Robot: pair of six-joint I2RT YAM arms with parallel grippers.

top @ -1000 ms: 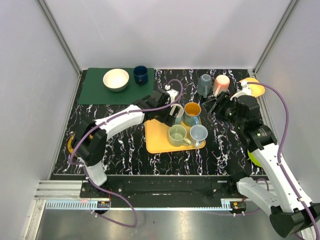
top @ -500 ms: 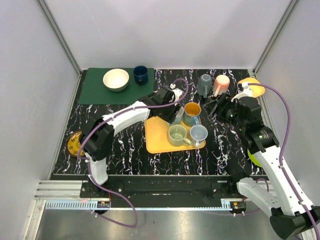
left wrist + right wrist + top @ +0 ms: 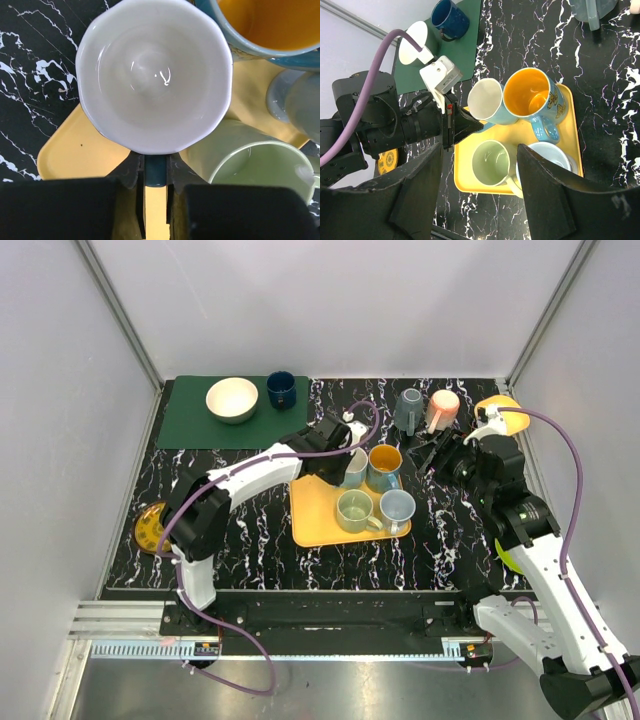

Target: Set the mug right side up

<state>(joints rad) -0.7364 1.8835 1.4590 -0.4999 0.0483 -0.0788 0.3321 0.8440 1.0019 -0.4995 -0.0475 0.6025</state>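
Mug [image 3: 155, 75] position nearly same as before

High overhead view of the table [image 3: 400, 550]; left wrist close, right wrist farther, all 3 over the yellow tray [image 3: 315, 515].

Bright, even light from overhead; the wrist views go soft at their near edges.

The top view is lit evenly from above, with pale walls spreading the light. Things on the dark marbled surface [image 3: 250, 530] cast only faint, short shadows, and the orange dish [image 3: 505, 417] at the far right corner is almost washed out. In the left wrist view the mug [image 3: 155, 75] shows a glossy white inside with one small glint near its middle and soft ringed reflections. The left arm's fingers [image 3: 60, 210] along the bottom edge are a featureless black blur. The right wrist view is crisp across the surface, but the right arm's fingers [image 3: 410, 200] are dark and out of focus.
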